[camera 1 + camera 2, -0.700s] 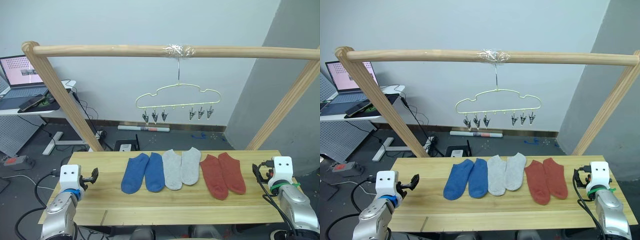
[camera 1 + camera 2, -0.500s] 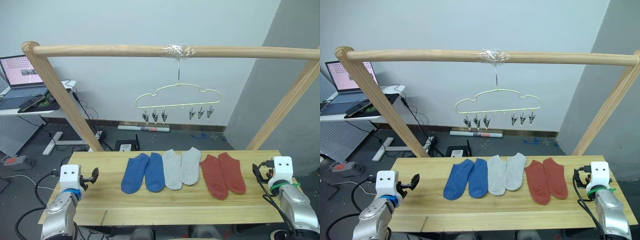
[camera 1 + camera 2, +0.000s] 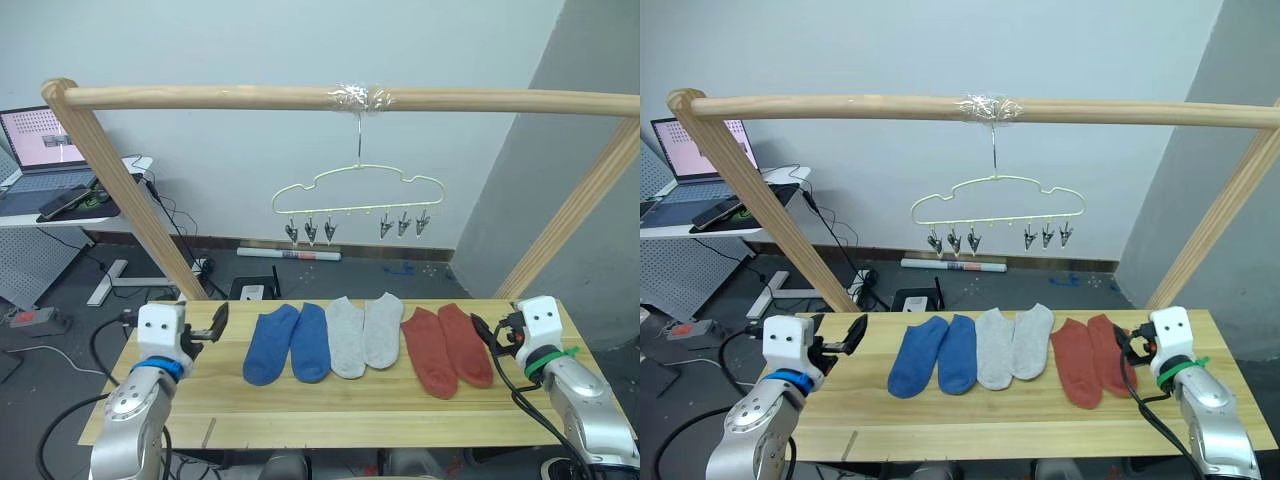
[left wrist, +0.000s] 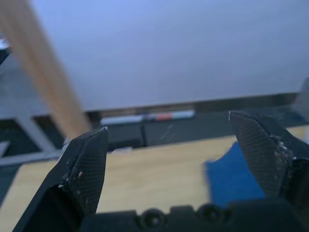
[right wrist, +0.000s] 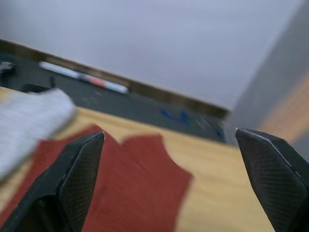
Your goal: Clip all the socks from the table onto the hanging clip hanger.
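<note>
Socks (image 3: 365, 338) flat on table (image 3: 330, 405) | left gripper (image 3: 217, 323) spread, beside blue | right gripper (image 3: 480, 330) spread, beside red

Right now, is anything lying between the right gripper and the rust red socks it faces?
Nothing visible does. The right gripper, open, sits at the outer edge of the rust red socks, with the light grey socks on their other side.
</note>
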